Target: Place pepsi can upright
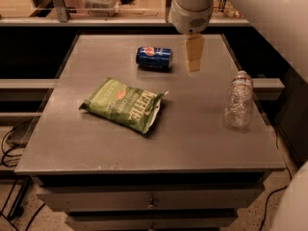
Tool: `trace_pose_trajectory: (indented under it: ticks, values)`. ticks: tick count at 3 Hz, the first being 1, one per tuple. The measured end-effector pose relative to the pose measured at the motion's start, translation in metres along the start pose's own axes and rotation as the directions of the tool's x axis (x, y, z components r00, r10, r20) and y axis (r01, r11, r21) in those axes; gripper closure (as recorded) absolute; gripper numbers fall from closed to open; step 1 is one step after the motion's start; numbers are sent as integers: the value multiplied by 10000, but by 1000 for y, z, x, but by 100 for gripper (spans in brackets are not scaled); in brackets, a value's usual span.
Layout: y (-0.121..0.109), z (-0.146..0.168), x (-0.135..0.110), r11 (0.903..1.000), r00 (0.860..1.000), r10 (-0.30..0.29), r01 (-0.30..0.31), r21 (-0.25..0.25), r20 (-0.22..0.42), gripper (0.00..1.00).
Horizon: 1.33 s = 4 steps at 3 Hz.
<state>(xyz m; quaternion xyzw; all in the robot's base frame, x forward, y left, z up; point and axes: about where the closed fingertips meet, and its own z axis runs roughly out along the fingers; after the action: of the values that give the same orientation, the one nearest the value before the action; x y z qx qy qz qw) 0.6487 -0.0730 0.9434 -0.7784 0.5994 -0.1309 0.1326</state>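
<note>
**Can on its side, pincer just right of it**
Your pepsi can (154,58) lies on the counter (96,143), its long axis running left to right in view. The pincer (193,55) hangs just right of that can; you cannot tell whether it is apart or together.

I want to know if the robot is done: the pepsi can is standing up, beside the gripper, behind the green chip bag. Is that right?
Not quite. The camera view shows the pepsi can lying on its side, not standing up. The rest holds: it is beside the gripper, which hangs to its right, and behind the green chip bag.
</note>
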Motion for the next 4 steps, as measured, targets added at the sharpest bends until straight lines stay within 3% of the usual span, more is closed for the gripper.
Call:
trace_pose_trajectory:
  ticks: [1, 2, 4]
  values:
    - [-8, 15, -4, 9999, 9997, -94, 93, -74, -213, 0]
    - [-29, 51, -14, 9995, 9991, -124, 113, -288, -394, 0]
    - [-62, 91, -35, 9994, 9996, 69, -79, -325, -290, 0]
